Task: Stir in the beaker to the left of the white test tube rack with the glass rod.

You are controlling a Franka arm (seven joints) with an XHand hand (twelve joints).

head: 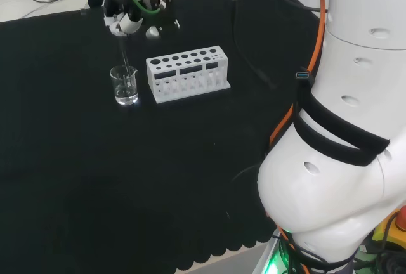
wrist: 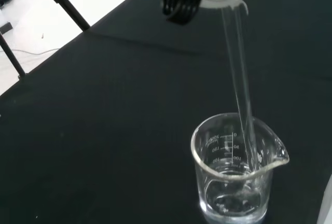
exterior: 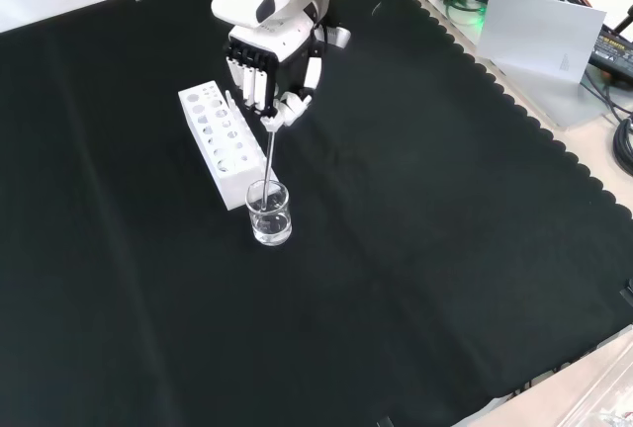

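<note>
Beaker (head: 124, 85) of clear glass stands upright on the black cloth (head: 127, 179) at the left of the head view, just beside the left end of the white test tube rack (head: 187, 73) and apart from it by a narrow strip of cloth. A little clear liquid lies in its bottom. The glass rod (head: 125, 57) slants down into the beaker, its lower end inside the glass near the wall, as the wrist view (wrist: 241, 86) shows most plainly, where the rod passes the rim beside the pouring lip and reaches down toward the liquid. Above the beaker, the hand (head: 130, 21) hangs over the far side of the cloth with its fingers curled round the top of the rod, pinching it between fingers and thumb. To the right of the beaker in this view the rack lies lengthwise, its rows of round holes facing up, with no tubes visible in them. Farther right rise the arm's own big white links (head: 355, 128). In the front view the order turns: the rack (exterior: 220, 143) runs from upper left toward the beaker (exterior: 269, 213), which stands at its near end, and the hand (exterior: 267, 76) comes down from the top, just right of the rack, with the rod (exterior: 268, 155) reaching down from its fingers into the beaker.
</note>
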